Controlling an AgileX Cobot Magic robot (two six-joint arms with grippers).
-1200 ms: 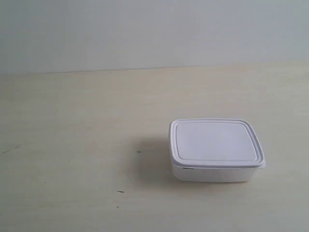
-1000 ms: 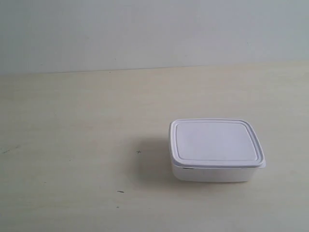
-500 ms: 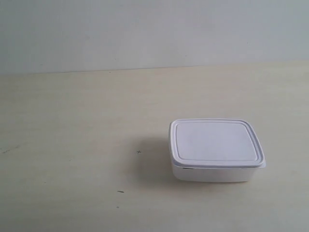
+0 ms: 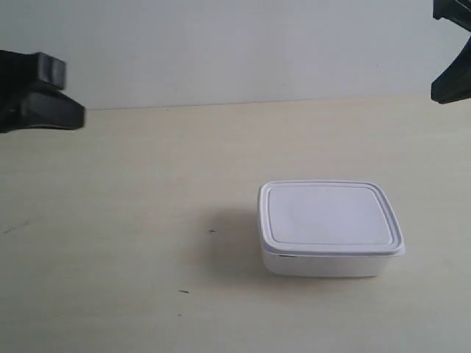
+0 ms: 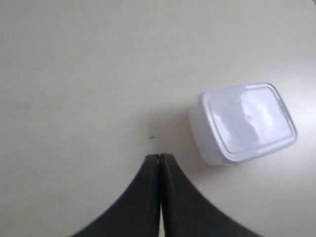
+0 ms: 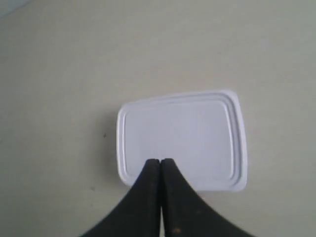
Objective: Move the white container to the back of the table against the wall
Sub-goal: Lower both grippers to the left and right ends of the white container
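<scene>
Two black grippers hang above the table (image 4: 132, 184), holding nothing: the left gripper (image 5: 159, 157) and the right gripper (image 6: 160, 160) are both clenched, fingertips pressed together. The white container (image 4: 330, 226), lid on, sits on the table well apart from the wall (image 4: 221, 51).

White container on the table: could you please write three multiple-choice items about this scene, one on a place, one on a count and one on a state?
1. Where is the white container?
A. On the table, apart from the wall.
B. Against the wall.
C. In a gripper.

2. How many containers are in view?
A. Three.
B. Two.
C. One.

3. How do the jaws of the right gripper stand?
A. Wide open.
B. Shut, holding nothing.
C. Shut on the container.

1 A: bare table lies between it and the wall.
2 C: every view shows a single container.
3 B: the right wrist view shows them pressed together, with nothing between.
</scene>
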